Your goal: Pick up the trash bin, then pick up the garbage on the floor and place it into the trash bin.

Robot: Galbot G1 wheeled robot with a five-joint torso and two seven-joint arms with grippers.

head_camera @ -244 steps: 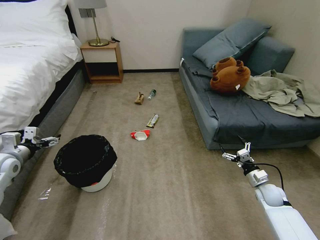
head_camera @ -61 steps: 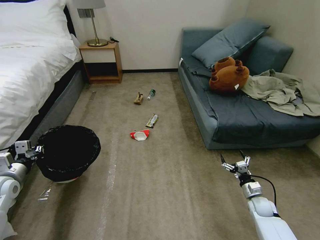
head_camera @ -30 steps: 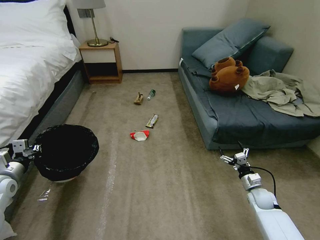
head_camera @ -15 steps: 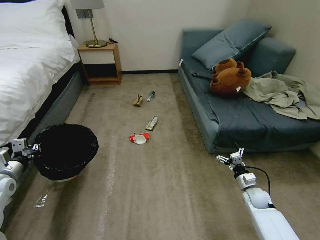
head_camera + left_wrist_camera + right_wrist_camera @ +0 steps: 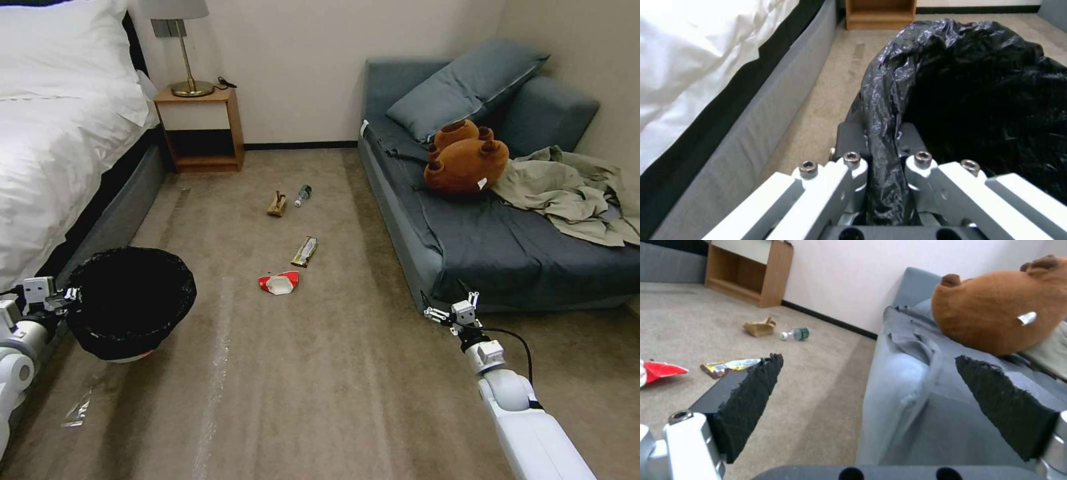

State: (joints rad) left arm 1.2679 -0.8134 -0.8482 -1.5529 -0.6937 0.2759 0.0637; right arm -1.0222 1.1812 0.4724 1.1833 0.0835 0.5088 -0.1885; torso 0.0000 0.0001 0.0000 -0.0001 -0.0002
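The trash bin (image 5: 130,303), white with a glossy black bag, hangs just above the carpet at the left beside the bed. My left gripper (image 5: 67,295) is shut on its bag-covered rim (image 5: 882,140). On the carpet ahead lies the garbage: a red-and-white wrapper (image 5: 279,282) (image 5: 658,370), a gold snack-bar wrapper (image 5: 305,251) (image 5: 729,366), a tan paper scrap (image 5: 277,203) (image 5: 759,327) and a small green-labelled bottle (image 5: 303,195) (image 5: 794,334). My right gripper (image 5: 448,308) (image 5: 871,396) is open and empty, low by the sofa's front corner.
A white bed (image 5: 47,147) runs along the left, with a wooden nightstand (image 5: 199,127) and lamp at the back wall. A blue-grey sofa (image 5: 507,233) on the right holds a brown plush bear (image 5: 467,160) and an olive cloth (image 5: 567,193). Open carpet lies between.
The bin, once standing on the floor, is now held off it by my left gripper. The view has shifted forward over the last second, and my right arm sits closer to the sofa corner.
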